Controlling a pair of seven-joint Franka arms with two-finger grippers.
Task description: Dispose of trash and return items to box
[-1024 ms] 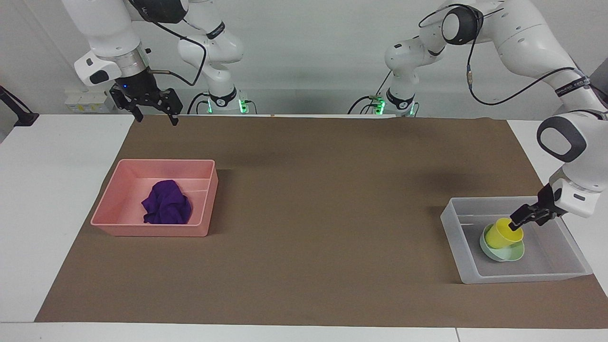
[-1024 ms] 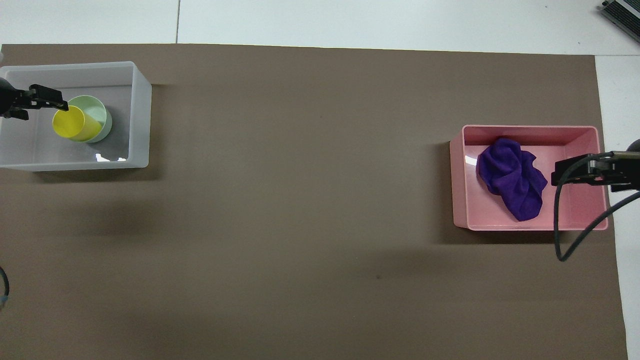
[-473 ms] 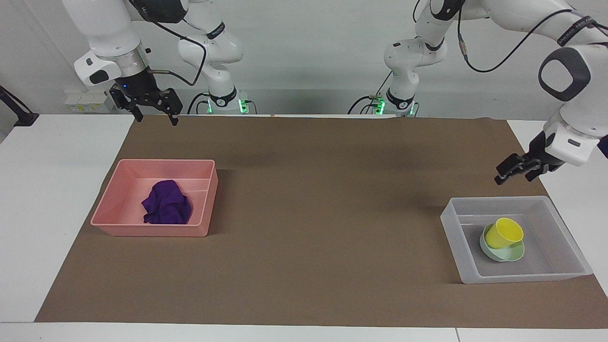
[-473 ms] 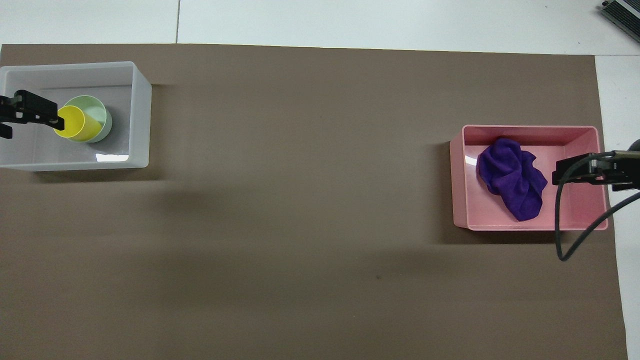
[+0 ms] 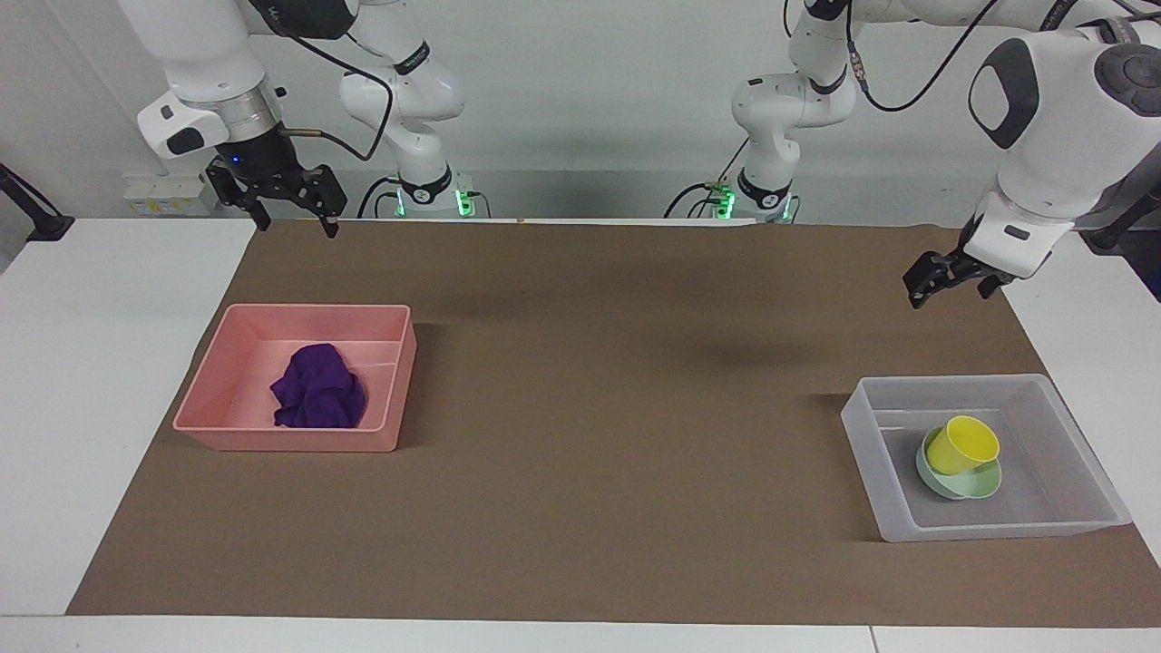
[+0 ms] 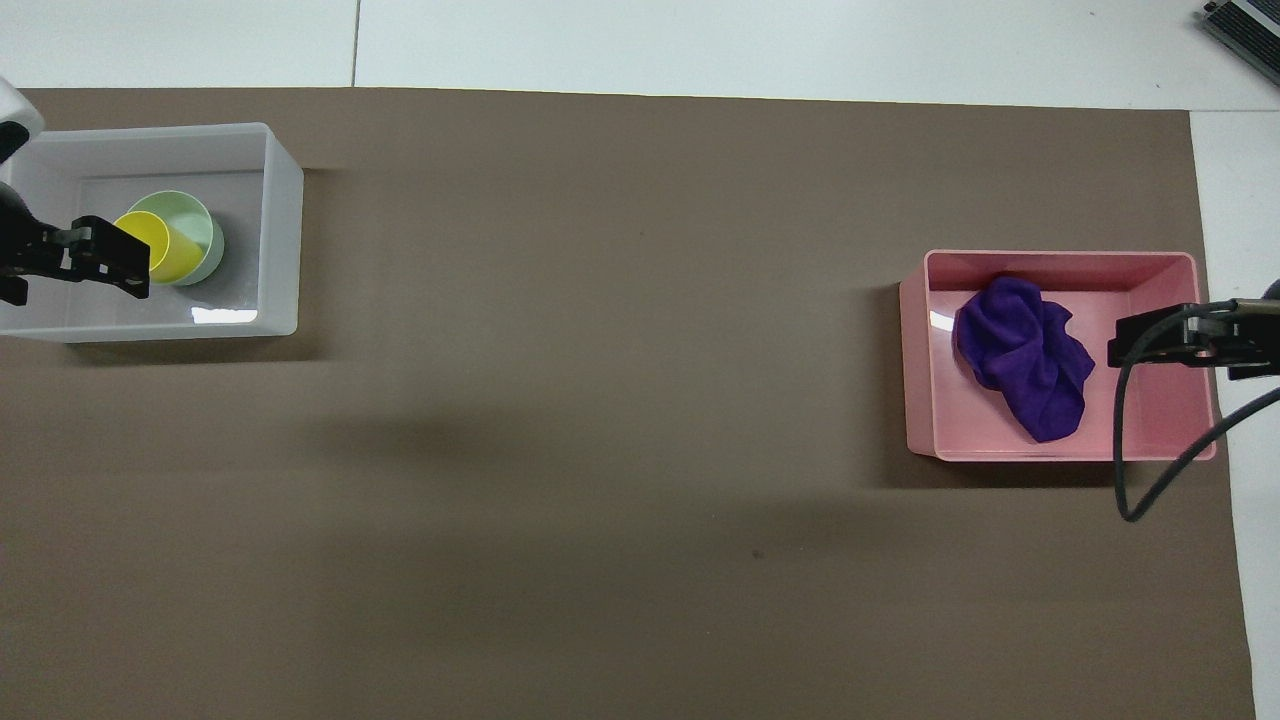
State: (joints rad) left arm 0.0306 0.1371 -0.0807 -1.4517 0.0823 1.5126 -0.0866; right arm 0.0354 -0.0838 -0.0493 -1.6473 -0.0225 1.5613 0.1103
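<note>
- Cup (image 5: pixel 962 445) and bowl (image 5: pixel 960 479), the items to return, sit nested in the box (image 5: pixel 1070 453) at the left arm's end of the table (image 5: pixel 91 363); the left gripper (image 5: pixel 943 275) hangs open and empty in the air above the edge of the box.
- Right gripper (image 5: pixel 288 201) waits open and empty, raised over the mat's edge by the pink tray (image 5: pixel 290 443).
- Yellow cup leans tilted in the mint-green bowl. It looks light, stiff and thin-walled, probably smooth; pinching one side of its rim would suit it best.
- Bowl looks light and rigid too, and its rim is the likely hold.
- Rag (image 5: pixel 319 388) lies crumpled inside the pink tray, soft and limp. A pinch on a raised fold would likely lift it.
- By this layout the task looks finished.
</note>
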